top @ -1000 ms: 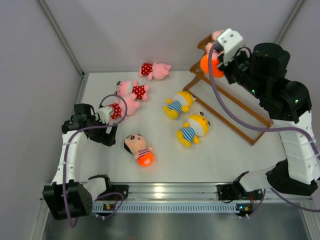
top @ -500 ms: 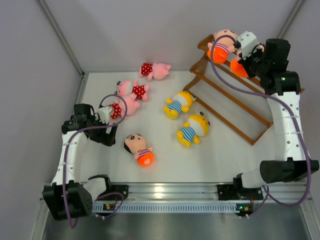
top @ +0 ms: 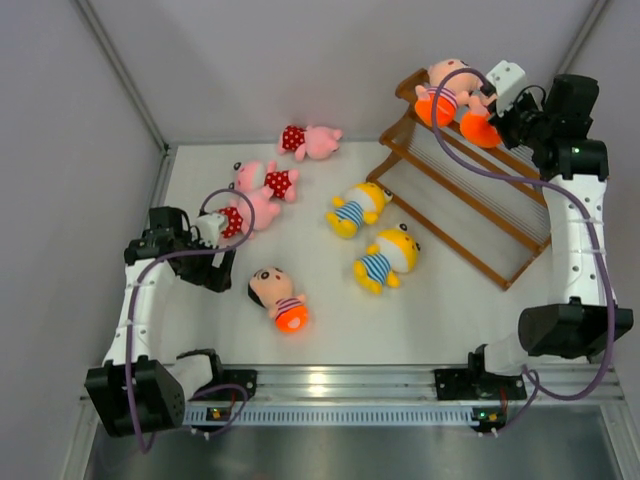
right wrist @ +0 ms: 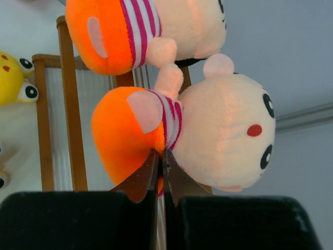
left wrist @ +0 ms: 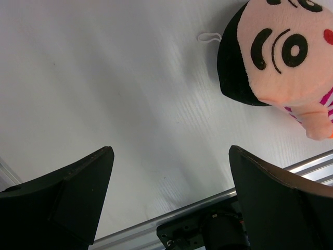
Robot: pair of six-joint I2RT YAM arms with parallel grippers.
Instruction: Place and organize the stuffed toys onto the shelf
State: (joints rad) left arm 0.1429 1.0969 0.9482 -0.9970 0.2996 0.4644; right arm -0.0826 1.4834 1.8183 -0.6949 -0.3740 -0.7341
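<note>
Orange-shorted doll (right wrist: 208, 130) clamped in right pincer (right wrist: 160, 159), at shelf (right wrist: 65, 104) top, left pincer (left wrist: 169, 156) spread wide

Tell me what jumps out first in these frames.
The right gripper at the back right is pinched shut on a peach-headed doll beside a second matching doll at the top of the wooden shelf. Next, six plush toys lie scattered on the white table, and the left gripper hangs open near the one peach-headed toy among them.
</note>
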